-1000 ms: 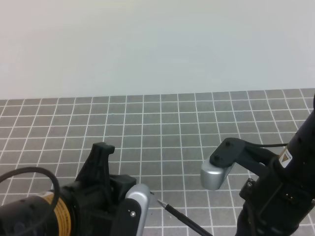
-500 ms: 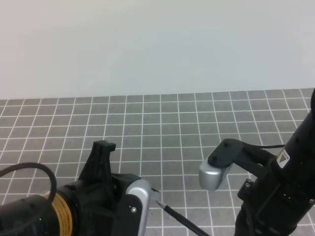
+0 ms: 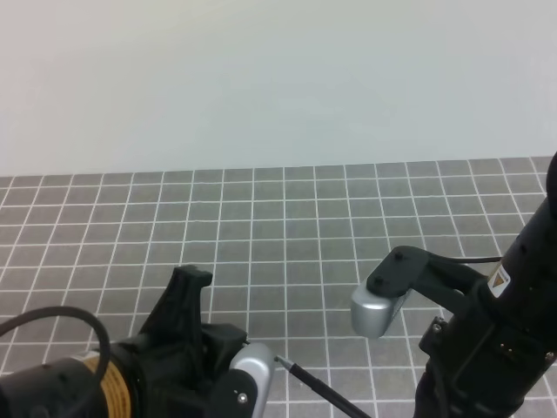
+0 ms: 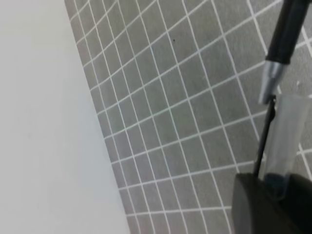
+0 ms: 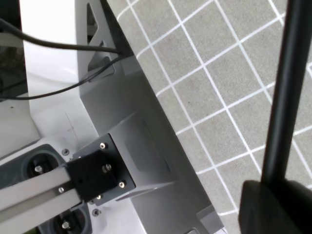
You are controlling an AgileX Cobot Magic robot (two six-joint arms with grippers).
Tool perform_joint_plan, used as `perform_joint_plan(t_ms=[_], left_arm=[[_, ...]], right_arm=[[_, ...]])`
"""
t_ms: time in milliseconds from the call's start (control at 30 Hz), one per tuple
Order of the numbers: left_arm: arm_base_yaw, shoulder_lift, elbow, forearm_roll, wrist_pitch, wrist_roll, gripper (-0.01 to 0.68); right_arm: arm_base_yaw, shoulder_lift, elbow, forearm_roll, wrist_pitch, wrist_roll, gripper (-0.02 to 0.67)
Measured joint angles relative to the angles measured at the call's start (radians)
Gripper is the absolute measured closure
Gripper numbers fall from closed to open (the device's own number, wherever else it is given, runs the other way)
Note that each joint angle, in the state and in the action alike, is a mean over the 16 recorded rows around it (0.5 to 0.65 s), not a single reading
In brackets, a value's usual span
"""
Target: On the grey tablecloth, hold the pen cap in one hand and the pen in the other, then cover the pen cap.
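Now: right fingers [image 5: 273, 200] pinching pen [image 5: 285, 92] | tip aimed toward pen cap [image 4: 265, 131] for capping | left fingers [image 4: 278, 161] pinching cap

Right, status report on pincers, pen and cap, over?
Left pincer shut on pen cap. Right pincer shut on pen. Tip near cap, not yet in. Nothing between.

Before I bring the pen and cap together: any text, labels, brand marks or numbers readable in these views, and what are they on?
No text can be read in any view.
Small orange and white sticker on the right arm: marks too small and blurred to read.
Yellow band on the left arm: no lettering can be made out.
Pen, cloth and metal frame: no markings visible.
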Motion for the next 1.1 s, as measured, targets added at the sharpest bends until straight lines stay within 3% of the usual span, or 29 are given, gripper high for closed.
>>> perform_joint_plan(t_ms=[333, 1100], left_arm=[[0.025, 0.000, 0.000, 0.054, -0.010, -0.055, 0.603], [-0.014, 0.001, 0.000, 0.058, 0.010, -0.071, 0.603]], right_arm=[[0.000, 0.000, 0.000, 0.000, 0.000, -0.002, 0.584], [0.000, 0.011, -0.001, 0.017, 0.000, -0.016, 0.584]])
